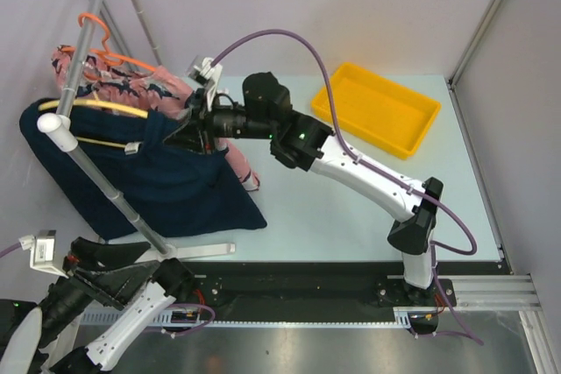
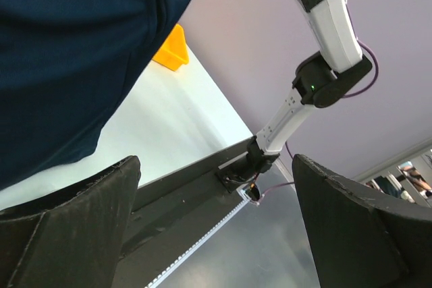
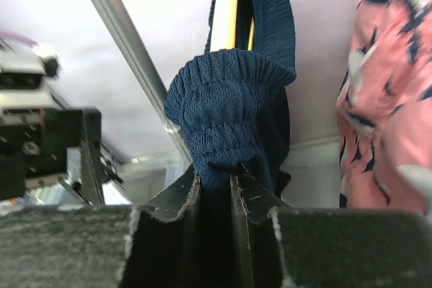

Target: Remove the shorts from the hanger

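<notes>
navy shorts (image 1: pixel 149 181) hang on a yellow hanger (image 1: pixel 105 104) at the left rear of the table (image 1: pixel 351 208), on a slanted metal rack pole (image 1: pixel 105 183). waistband is up at the hanger. the legs spread down and toward the near right in the top view, so the long axis runs from the hanger to the hem. the hem lies at the table by the rack's foot. there is a small pale clip or tag (image 1: pixel 131 148) on the waistband, too small to read.

pink shorts (image 1: pixel 131 85) with a navy and white shark print hang just behind the navy pair on an orange hanger (image 1: pixel 114 54), touching it. one pink leg shows below, at the right side of the navy fabric.

right pincer (image 3: pixel 214 183) is clamped on a bunched piece of the navy elastic waistband, just below the yellow hanger bar. the ribbed fabric bulges out above the fingertips (image 3: pixel 192 187).

left pincer (image 2: pixel 216 187) is high near the front left edge, with its fingers (image 2: pixel 101 193) wide apart and nothing between them. navy fabric fills the upper left of its view.

a yellow tray (image 1: pixel 377 107) sits at the right rear of the table, well apart from the shorts.
</notes>
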Robot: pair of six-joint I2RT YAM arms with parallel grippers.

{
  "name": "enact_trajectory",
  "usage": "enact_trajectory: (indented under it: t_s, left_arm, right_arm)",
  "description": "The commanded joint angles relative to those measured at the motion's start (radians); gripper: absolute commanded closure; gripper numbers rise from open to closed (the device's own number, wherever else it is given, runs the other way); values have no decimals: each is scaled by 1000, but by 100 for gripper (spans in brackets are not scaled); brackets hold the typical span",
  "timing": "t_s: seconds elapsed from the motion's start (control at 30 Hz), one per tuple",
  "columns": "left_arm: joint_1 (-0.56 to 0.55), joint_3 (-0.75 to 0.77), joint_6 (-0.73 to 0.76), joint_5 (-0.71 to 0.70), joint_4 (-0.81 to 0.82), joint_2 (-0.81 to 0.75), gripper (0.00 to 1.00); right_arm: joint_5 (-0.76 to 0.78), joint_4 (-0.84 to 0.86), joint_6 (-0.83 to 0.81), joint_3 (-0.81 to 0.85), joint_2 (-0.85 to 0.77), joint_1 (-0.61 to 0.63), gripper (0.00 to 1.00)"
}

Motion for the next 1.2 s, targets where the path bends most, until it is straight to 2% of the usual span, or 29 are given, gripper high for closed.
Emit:
enact_trajectory:
  t_s: [0.0, 0.1, 0.2, 0.47, 0.6, 0.63, 0.73, 0.83, 1.0, 1.17]
  left_arm:
    - [-5, -19, 0, 53, 51, -89, 0]
    - [-5, -25, 6, 77, 66, -78, 0]
    - [-5, -27, 15, 117, 100, -63, 0]
    - [-5, -34, 51, 235, 236, 12, 0]
    - [-5, -45, 55, 274, 313, 43, 0]
    - [-5, -51, 52, 291, 350, 53, 0]
    - [-5, -91, 33, 334, 420, 73, 0]
    - [-4, -161, 5, 358, 543, 90, 0]
    - [-4, -313, -72, 445, 835, 173, 1]
    - [-4, -416, -196, 510, 1087, 300, 8]
  right_arm:
    - [-55, 269, 110, 34, -132, -42, 100]
    - [-80, 263, 136, 33, -156, -62, 100]
    - [-85, 247, 130, -39, -224, -74, 100]
    - [-103, 298, 133, -485, -535, -186, 100]
    - [-138, 145, 52, -621, -636, -240, 100]
    - [-108, 20, 15, -650, -671, -243, 100]
    - [27, -192, -83, -711, -722, -244, 100]
    - [163, -315, -129, -774, -794, -254, 100]
    - [345, -432, -128, -871, -888, -327, 100]
    - [535, -500, -80, -907, -945, -362, 100]
